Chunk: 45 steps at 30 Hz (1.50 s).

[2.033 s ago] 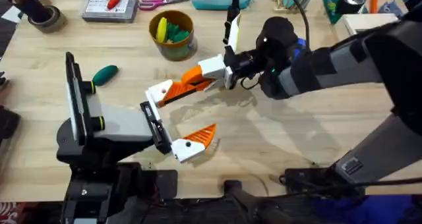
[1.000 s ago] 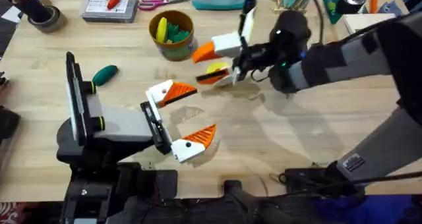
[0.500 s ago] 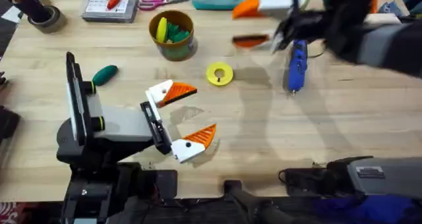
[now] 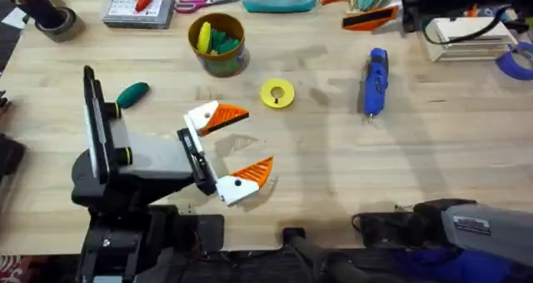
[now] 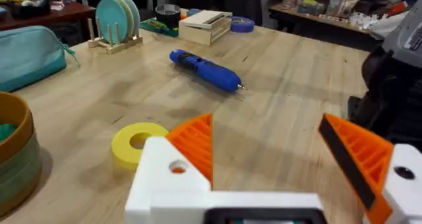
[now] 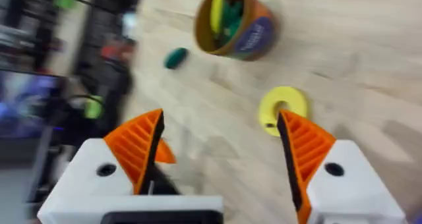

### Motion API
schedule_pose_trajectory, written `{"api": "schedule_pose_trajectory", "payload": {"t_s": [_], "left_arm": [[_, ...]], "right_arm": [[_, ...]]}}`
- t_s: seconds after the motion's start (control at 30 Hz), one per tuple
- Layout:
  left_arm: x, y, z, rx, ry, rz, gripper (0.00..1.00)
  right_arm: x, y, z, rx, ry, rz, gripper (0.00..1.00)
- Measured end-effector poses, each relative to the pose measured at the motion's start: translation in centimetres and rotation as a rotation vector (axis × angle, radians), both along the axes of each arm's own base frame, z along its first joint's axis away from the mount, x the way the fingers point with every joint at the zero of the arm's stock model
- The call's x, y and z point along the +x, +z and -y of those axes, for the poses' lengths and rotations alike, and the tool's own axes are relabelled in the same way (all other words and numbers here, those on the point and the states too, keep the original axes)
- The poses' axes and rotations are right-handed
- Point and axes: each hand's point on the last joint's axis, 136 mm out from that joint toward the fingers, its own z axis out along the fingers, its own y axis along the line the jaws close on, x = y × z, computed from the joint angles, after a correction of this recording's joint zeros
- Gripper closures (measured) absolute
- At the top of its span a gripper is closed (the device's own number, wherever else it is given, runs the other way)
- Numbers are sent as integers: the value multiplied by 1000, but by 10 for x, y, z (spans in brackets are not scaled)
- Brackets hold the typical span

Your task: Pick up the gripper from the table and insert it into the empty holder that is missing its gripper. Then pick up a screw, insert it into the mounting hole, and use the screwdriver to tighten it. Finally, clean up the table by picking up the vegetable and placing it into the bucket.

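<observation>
Both grippers, left [image 4: 231, 146] and right [image 4: 360, 7], gape empty; blue screwdriver [image 4: 375, 81] lies on open table [image 4: 433, 150] far right.

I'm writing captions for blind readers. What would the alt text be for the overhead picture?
A light wooden table seen from above: the left arm's tool rests open near the front, while the right arm's tool is raised at the far edge. Between them lie a blue screwdriver and a yellow ring; a green vegetable sits left of a bucket.
</observation>
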Motion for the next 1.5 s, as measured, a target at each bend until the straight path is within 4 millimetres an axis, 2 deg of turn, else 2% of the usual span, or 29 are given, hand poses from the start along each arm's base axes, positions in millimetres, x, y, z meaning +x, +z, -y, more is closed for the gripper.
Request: {"api": "schedule_pose_trajectory", "payload": {"t_s": [0.27,0.63,0.9,1.17,1.5], "left_arm": [[0,0,0,0,0,0,15],[0,0,0,0,0,0,15],[0,0,0,0,0,0,15],[0,0,0,0,0,0,15],[0,0,0,0,0,0,15]], "right_arm": [[-15,0,-1,-303,38,68,6],[-60,-32,-15,-668,143,49,5],[-59,-43,-18,-712,161,30,4],[-60,-46,-22,-723,186,50,5],[-72,-81,-49,-747,313,79,5]]}}
